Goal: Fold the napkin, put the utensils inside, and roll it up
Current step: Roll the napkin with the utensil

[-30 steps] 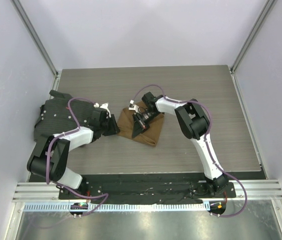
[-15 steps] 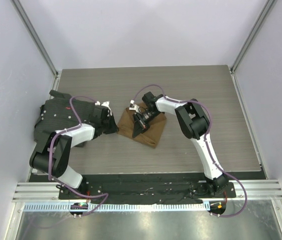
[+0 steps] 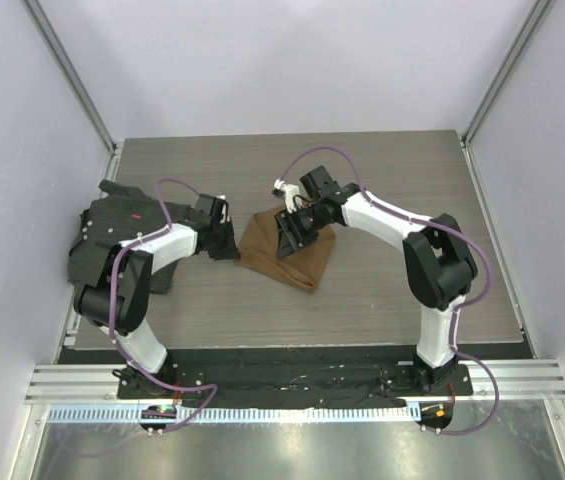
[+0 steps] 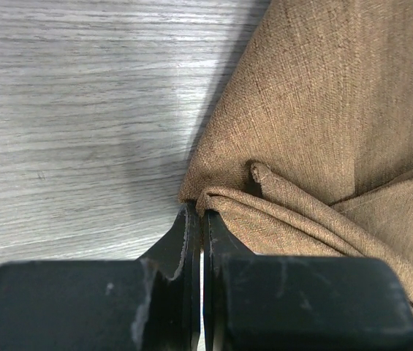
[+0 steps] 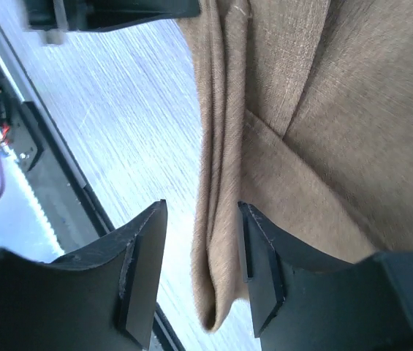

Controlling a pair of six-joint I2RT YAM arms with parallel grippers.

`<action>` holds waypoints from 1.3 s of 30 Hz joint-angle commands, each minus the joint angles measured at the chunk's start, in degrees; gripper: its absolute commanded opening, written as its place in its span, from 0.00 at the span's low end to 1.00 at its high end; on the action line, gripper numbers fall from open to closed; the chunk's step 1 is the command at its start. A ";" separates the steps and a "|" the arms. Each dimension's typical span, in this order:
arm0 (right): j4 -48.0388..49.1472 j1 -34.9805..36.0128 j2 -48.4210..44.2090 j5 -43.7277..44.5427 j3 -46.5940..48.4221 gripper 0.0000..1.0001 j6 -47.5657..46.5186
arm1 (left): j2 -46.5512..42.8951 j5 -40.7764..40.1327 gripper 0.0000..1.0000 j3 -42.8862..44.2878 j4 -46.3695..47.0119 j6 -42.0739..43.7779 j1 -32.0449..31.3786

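The tan-brown napkin (image 3: 304, 262) lies folded and bunched at the middle of the table. My left gripper (image 3: 229, 246) is at its left corner. In the left wrist view the jaws (image 4: 201, 210) are pressed together on the napkin's (image 4: 323, 110) folded corner. My right gripper (image 3: 288, 234) hovers over the napkin's middle. In the right wrist view it (image 5: 202, 205) stands open astride a hanging fold of the napkin (image 5: 323, 117), with a gap on the left side. The utensils are out of view.
A dark grey-black textured mat (image 3: 107, 245) lies crumpled at the table's left edge, beside the left arm. The black base strip (image 3: 292, 365) runs along the near edge. White walls enclose three sides. The left gripper's fingers (image 5: 111, 11) show at the top of the right wrist view.
My left gripper has shut on the napkin's corner. My right gripper has opened, letting go of the cloth, and its elbow has swung out to the right.
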 commanded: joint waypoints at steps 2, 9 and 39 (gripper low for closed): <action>6.01 4.14 -9.51 8.19 -5.52 0.52 1.96 | 3.16 2.05 0.00 3.82 -10.25 0.79 0.15; 3.29 8.53 -7.16 1.42 -6.75 0.46 3.90 | 3.95 1.78 0.00 5.50 -12.54 0.79 0.15; -1.81 -1.83 3.74 6.78 -9.30 0.34 -4.53 | -2.29 -2.96 0.39 5.41 -12.54 0.79 0.06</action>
